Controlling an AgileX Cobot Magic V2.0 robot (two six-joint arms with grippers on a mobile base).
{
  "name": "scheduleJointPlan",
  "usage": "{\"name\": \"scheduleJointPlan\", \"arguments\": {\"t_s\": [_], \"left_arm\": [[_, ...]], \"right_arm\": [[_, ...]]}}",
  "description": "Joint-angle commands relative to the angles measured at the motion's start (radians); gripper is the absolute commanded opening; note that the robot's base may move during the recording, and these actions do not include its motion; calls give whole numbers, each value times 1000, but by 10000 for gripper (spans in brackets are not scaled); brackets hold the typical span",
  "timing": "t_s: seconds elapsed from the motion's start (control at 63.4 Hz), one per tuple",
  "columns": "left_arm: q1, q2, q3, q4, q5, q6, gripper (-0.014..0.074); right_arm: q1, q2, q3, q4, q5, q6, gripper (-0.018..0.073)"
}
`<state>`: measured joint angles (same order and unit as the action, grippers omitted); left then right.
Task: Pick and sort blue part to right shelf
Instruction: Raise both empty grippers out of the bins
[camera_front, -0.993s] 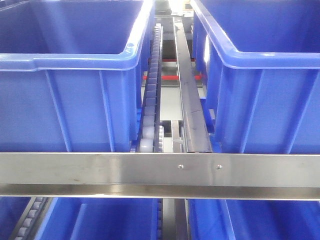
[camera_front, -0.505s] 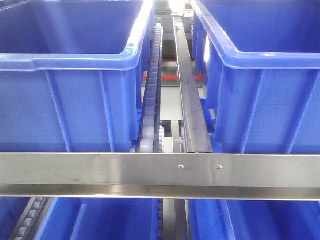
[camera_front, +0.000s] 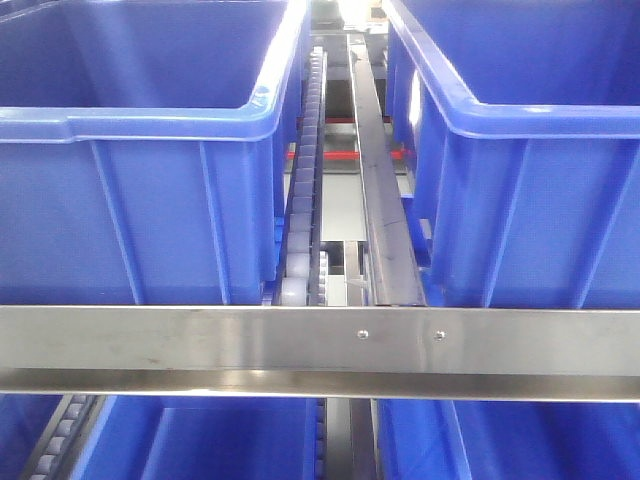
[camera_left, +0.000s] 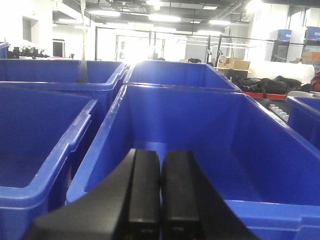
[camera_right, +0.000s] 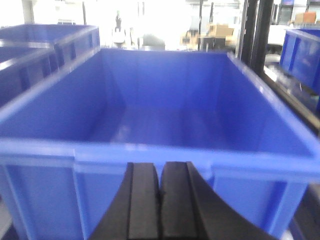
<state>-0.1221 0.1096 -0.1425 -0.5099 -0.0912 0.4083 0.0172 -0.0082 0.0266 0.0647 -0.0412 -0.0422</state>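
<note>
The right shelf (camera_front: 320, 340) fills the front view, steel rail ahead of roller tracks (camera_front: 303, 200) and blue bins (camera_right: 160, 120). Beyond both pincers lie bare bin floors. The left pincer (camera_left: 160, 192) and right pincer (camera_right: 160, 195) are pressed closed, holding nothing. The blue part appears nowhere, so picking seemingly remains.
</note>
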Motion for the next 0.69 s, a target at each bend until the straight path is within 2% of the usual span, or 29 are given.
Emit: {"name": "scheduleJointPlan", "arguments": {"t_s": [0.0, 0.678], "left_arm": [[1, 9, -28, -4, -72, 1, 125], [1, 9, -28, -4, -72, 1, 125]], "right_arm": [[-9, -24, -18, -30, -87, -6, 32], [-9, -24, -18, -30, -87, -6, 32]]}}
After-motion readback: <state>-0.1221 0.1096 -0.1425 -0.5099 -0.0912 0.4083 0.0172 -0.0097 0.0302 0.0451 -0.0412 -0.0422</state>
